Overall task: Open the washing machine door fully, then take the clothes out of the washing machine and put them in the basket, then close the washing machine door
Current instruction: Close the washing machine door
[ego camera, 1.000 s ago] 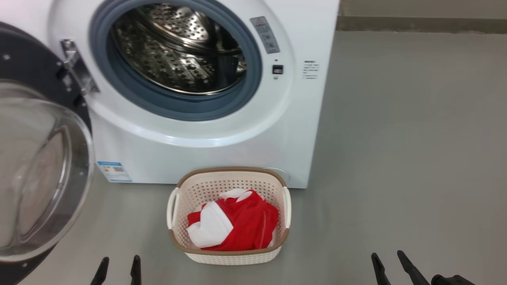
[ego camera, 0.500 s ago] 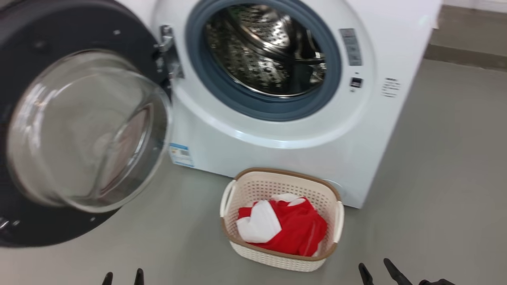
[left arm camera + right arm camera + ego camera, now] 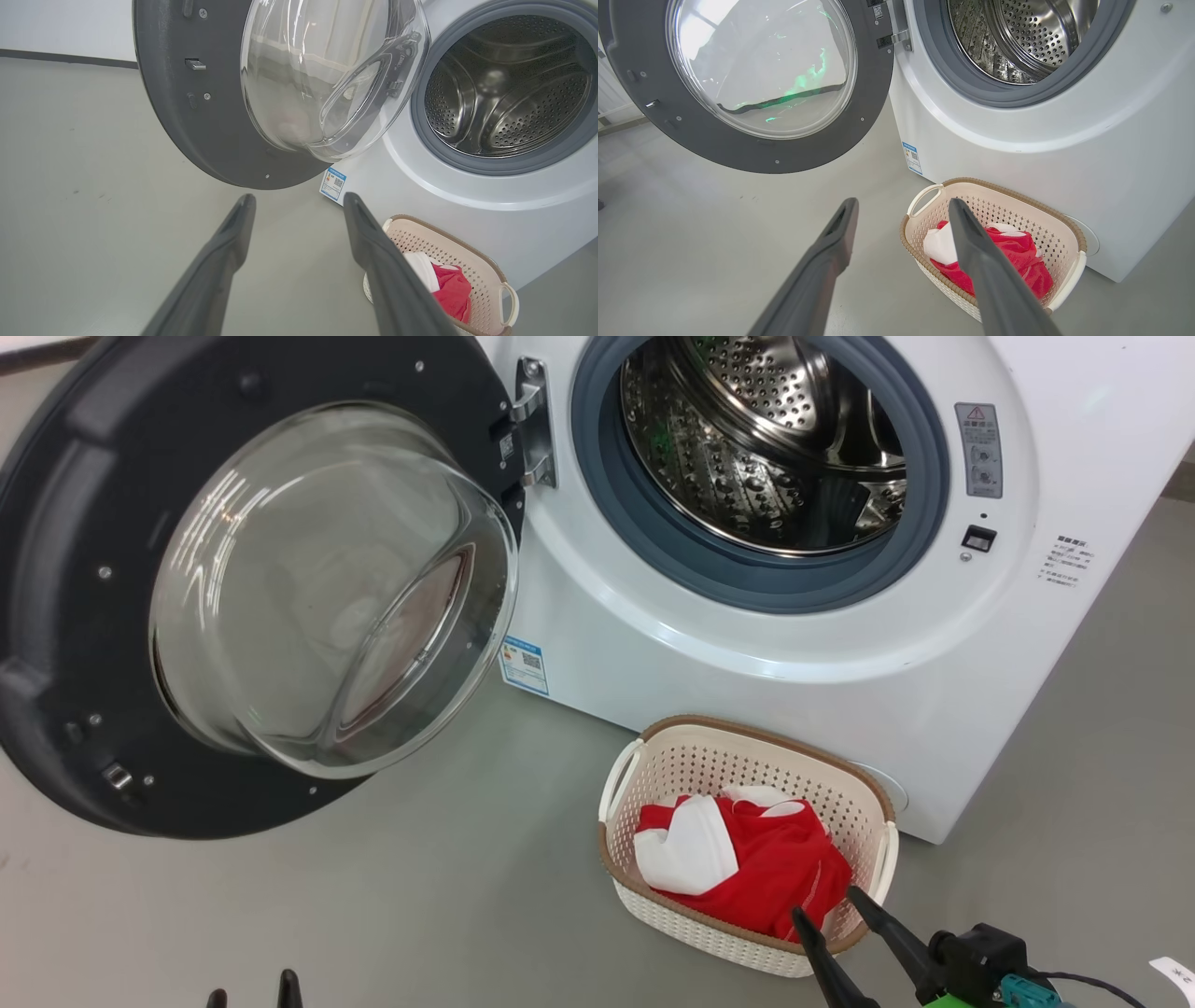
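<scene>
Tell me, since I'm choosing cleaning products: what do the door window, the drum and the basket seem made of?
Door window: clear glass by its look, transparent with sharp reflections; clear plastic is possible. Drum: probably bare polished steel, mirror-shiny and perforated. Basket: matte cream plastic, moulded holes, brown woven-look rim.

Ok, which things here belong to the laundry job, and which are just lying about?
Belong to the job:
- round black-rimmed glass washing machine door, open
- big white front-loading washing machine
- red-and-white fabric clothes, in the basket
- cream perforated plastic basket with brown rim

Just lying about:
- small white paper slip on the grey floor
- blue label sticker on the machine's front
</scene>
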